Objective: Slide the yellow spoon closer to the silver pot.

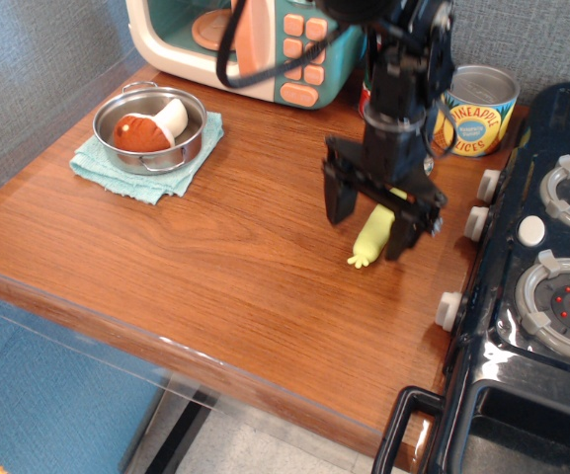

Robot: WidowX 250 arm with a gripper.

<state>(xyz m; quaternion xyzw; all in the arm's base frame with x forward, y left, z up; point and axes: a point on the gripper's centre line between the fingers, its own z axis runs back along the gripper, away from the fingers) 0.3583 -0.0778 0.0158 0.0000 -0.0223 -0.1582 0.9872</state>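
The brown wooden table (215, 247) has a blue-grey wall behind it. The gripper (370, 225) has its jaws wide open, one on each side of the yellow spoon (370, 238). The silver pot (150, 127) sits far off on a green cloth (117, 173).

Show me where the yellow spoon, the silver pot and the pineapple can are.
yellow spoon (369, 239), main camera view, on its yellow handle.
silver pot (188, 146), main camera view, on its outer wall.
pineapple can (475, 126), main camera view, on its label.
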